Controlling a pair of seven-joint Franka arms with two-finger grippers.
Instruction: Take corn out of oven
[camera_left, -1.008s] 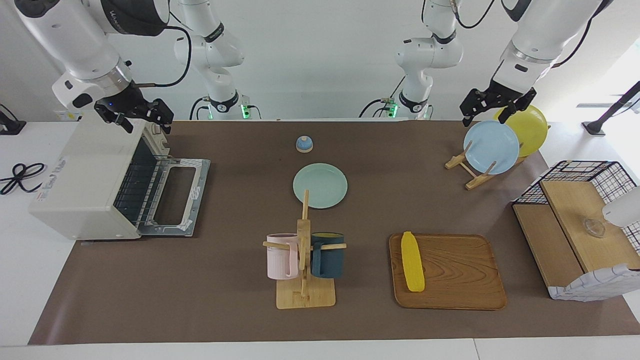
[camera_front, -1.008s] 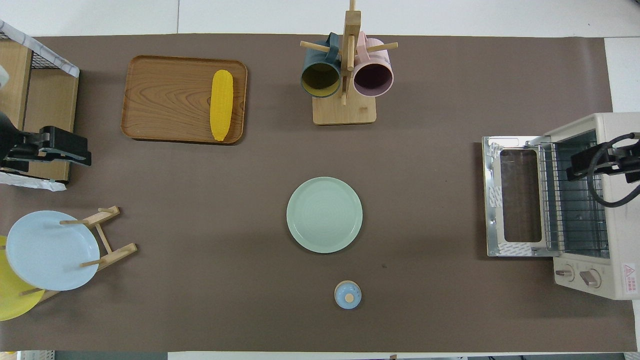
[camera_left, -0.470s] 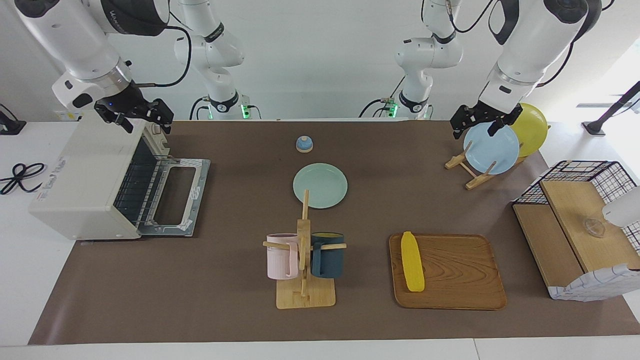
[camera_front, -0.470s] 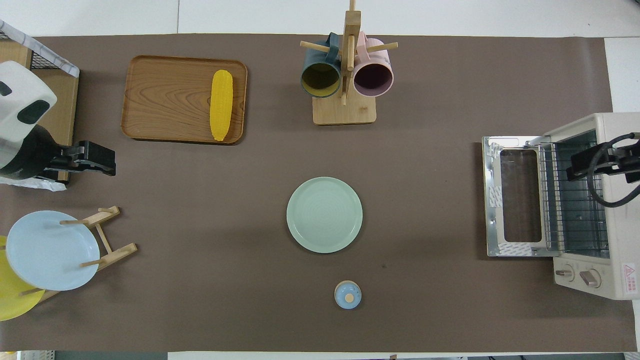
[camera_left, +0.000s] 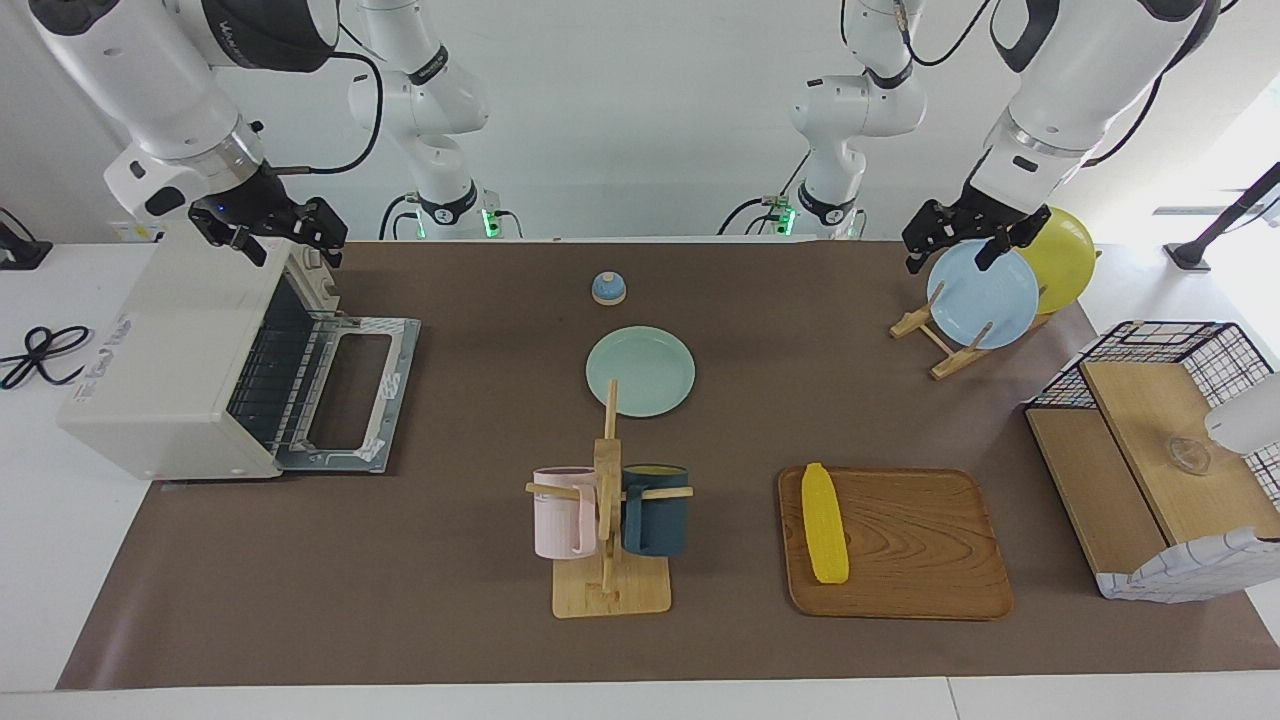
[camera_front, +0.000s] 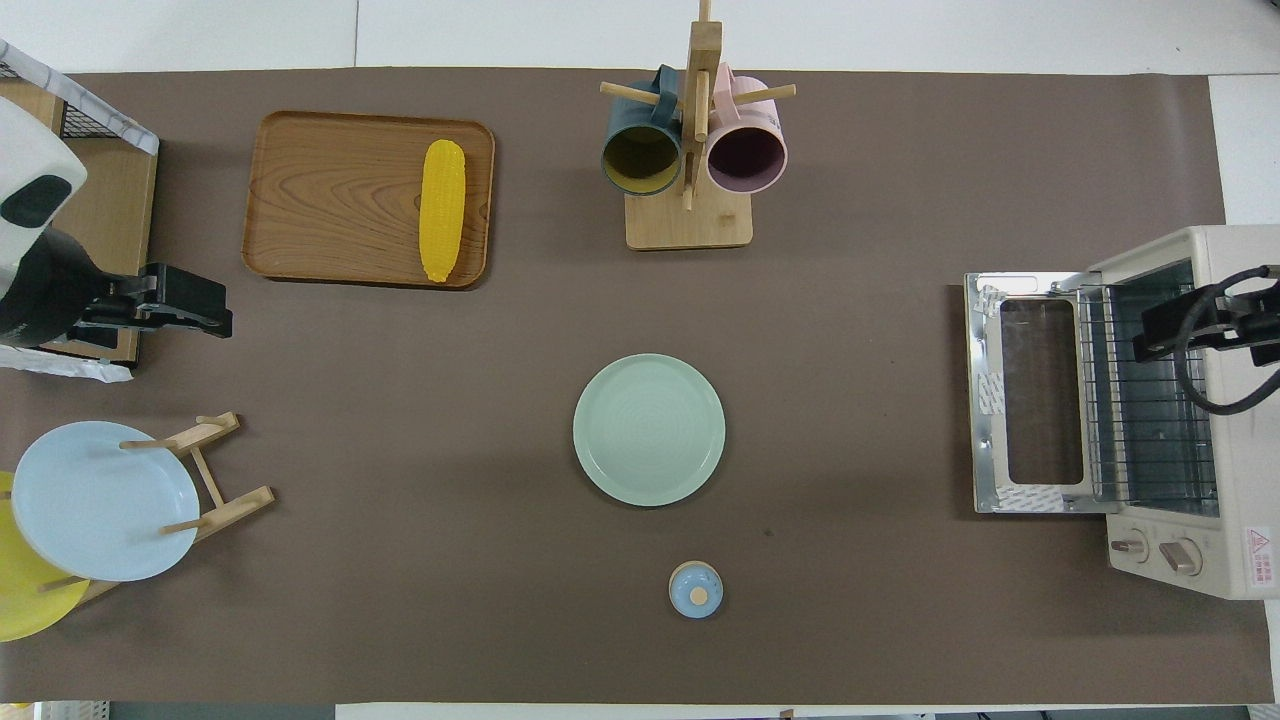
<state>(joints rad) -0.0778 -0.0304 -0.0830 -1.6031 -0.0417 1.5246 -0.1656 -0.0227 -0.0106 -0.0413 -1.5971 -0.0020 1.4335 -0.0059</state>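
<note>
High facing view and steep overhead view, half a turn apart, same table.

Left pincer: hanging still, high up beside plate rack, after a slight shift toward table middle; fingers staying spread, gripping nothing.

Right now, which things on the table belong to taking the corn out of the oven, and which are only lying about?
Belong to the job:
corn, lying on the wooden tray
oven, door open

Lying about:
green plate
mug rack
plate stand
small blue lid
wire basket
</note>
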